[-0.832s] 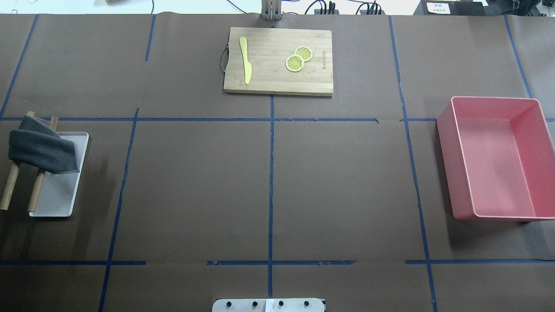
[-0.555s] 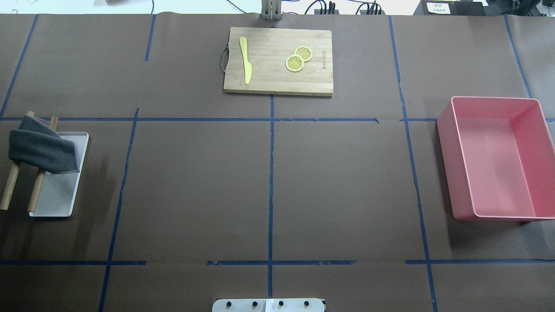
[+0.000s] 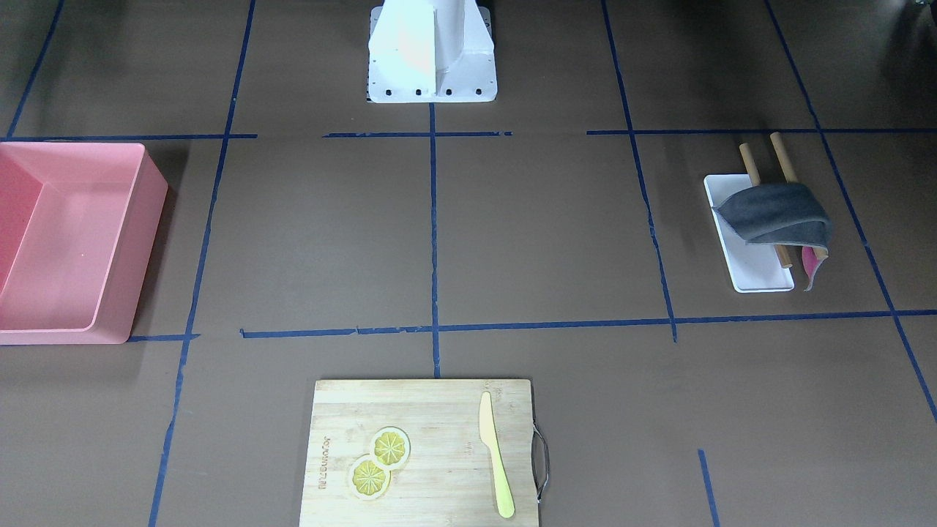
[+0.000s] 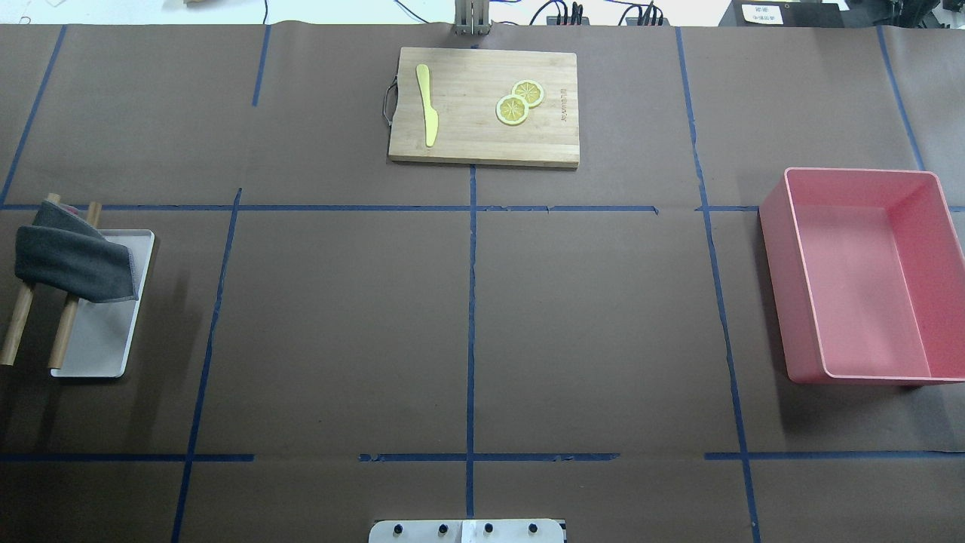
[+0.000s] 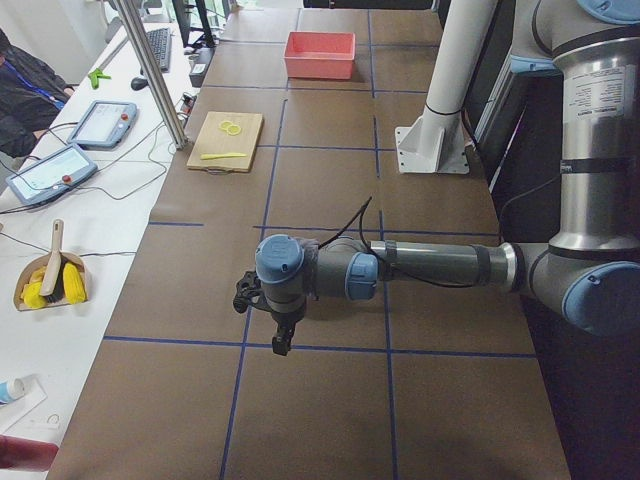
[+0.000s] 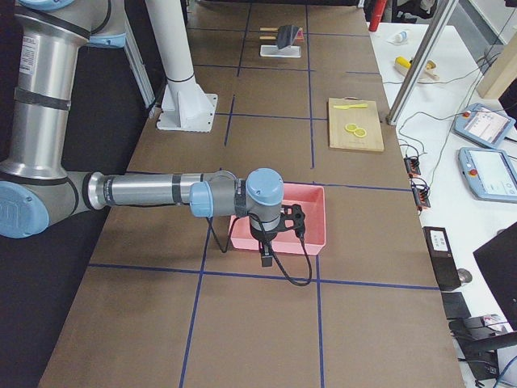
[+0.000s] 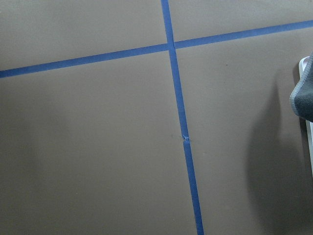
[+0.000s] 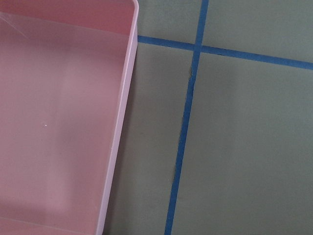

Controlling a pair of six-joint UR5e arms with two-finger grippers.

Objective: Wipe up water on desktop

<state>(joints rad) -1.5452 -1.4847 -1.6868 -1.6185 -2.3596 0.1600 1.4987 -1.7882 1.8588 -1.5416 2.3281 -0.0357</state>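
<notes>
The brown desktop [image 4: 339,324] with its blue tape grid fills the overhead view, and I see no water on it. A dark grey cloth [image 4: 71,264] hangs over two wooden rods [image 4: 15,339] above a white tray [image 4: 98,347] at the left edge; it also shows in the front view [image 3: 776,216]. My left gripper [image 5: 280,335] shows only in the exterior left view, high over bare desktop. My right gripper [image 6: 265,259] shows only in the exterior right view, by the pink bin [image 6: 307,218]. I cannot tell whether either is open or shut.
A pink bin [image 4: 867,279] stands at the right edge. A bamboo cutting board [image 4: 467,136] at the far middle holds a yellow knife [image 4: 427,102] and two lemon slices [image 4: 519,102]. The robot's white base plate [image 4: 467,532] sits at the near edge.
</notes>
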